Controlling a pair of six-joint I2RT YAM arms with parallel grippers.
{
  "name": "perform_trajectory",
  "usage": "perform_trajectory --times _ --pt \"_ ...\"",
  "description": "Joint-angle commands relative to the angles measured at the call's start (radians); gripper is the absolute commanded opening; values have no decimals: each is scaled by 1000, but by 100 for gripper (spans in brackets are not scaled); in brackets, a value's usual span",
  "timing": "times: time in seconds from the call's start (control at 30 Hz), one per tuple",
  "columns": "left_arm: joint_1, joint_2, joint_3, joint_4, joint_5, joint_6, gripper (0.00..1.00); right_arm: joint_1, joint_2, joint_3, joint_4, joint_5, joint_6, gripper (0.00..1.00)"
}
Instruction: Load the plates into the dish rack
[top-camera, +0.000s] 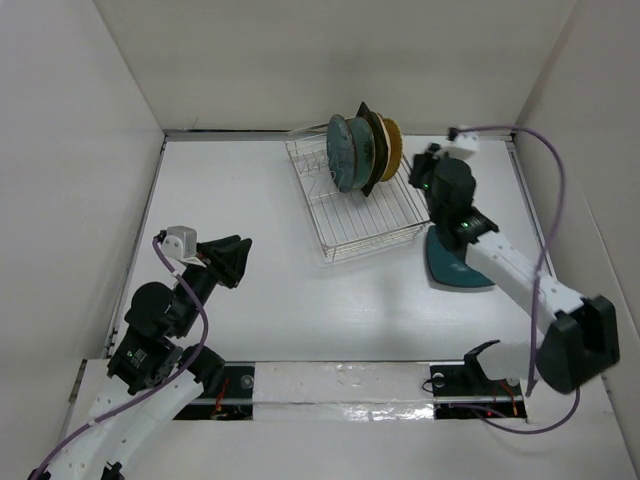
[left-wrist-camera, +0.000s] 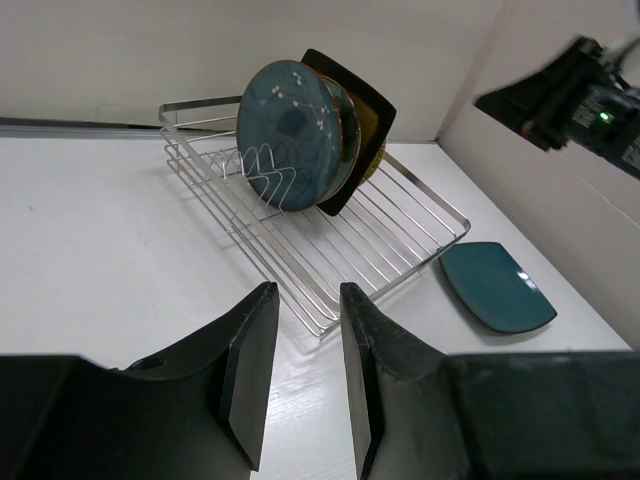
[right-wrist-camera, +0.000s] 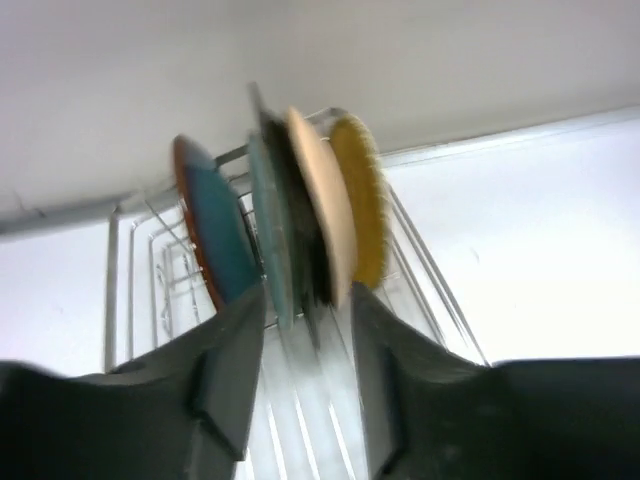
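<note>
Right jaws parted, arm (top-camera: 515, 268) stretched to dish rack (top-camera: 365, 225)

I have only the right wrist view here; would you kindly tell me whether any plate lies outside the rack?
Observer: Yes, one square dark teal plate lies flat on the table, right of the dish rack, partly under the right arm.
Operator: Thank you. Where is the left tool?
Observer: The left tool hangs open and empty over the table's near left part, facing the rack.
</note>
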Motion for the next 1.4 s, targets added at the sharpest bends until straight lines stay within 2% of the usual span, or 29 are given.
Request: perform_trajectory --times 0.0,0.23,0.27,0.37,0.47,0.57,0.73,0.93,1.03,1.1,1.2,1.3,1.37 --pt "-1 -30 -3 51 26 -1 28 -79 -131 -237 -46 -106 268 2" --pt "-1 -59 -3 53 41 -4 29 -284 -515 -665 -303 -223 517 0" --pt "-1 -61 -3 54 43 -5 28 -310 -591 -696 -344 -246 529 0" --pt "-1 -71 -3 51 44 -4 29 -411 -667 -773 -430 -308 578 0" --pt "-1 -84 -4 51 38 -5 29 -487 -661 -808 -435 -376 594 4" --pt "-1 -94 -4 51 37 -5 29 -519 -575 -801 -427 -395 592 9" --pt "-1 -114 -7 50 26 -7 30 -570 -394 -776 -395 -445 575 11" --pt "-1 -116 -7 51 26 -5 30 -616 -334 -749 -366 -473 551 16" --pt "-1 -107 -10 51 29 -5 30 -616 -360 -726 -441 -553 534 7" --pt "-1 -101 -7 53 35 -7 30 -604 -477 -723 -537 -546 526 0" --pt "-1 -101 -7 54 43 -7 30 -581 -598 -732 -599 -609 526 0" --pt "-1 -104 -7 51 31 -7 30 -512 -549 -704 -645 -654 514 0" --pt "-1 -107 -9 51 28 -7 30 -428 -453 -687 -646 -681 477 0"
